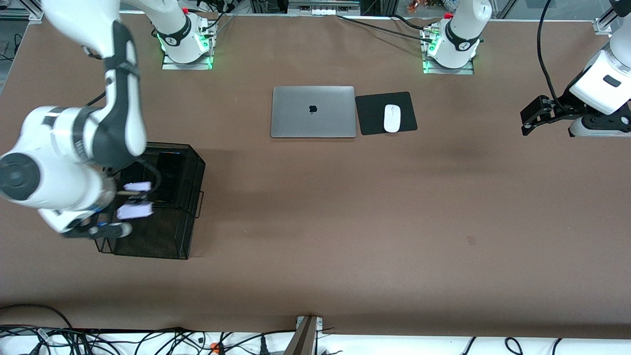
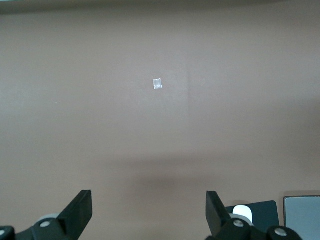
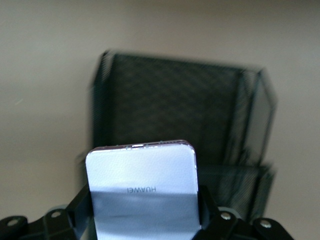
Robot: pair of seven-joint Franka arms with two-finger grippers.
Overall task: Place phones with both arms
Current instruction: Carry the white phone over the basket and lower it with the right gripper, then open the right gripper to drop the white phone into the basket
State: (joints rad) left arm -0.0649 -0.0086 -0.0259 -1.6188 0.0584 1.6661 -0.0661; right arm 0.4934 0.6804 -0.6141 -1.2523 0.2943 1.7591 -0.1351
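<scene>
Lavender phone (image 3: 141,190) sits clamped in the right end effector (image 3: 142,210) over the mesh rack (image 1: 167,231), at the brown surface's (image 1: 315,222) nine o'clock; left end effector (image 2: 149,210) waits open.

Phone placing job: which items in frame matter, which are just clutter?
Job:
- lavender phone, held in the right gripper over the mesh rack
- dark phone in the rack
- left gripper, open, waiting at its end of the table

Clutter:
- laptop
- mouse
- mouse pad
</scene>
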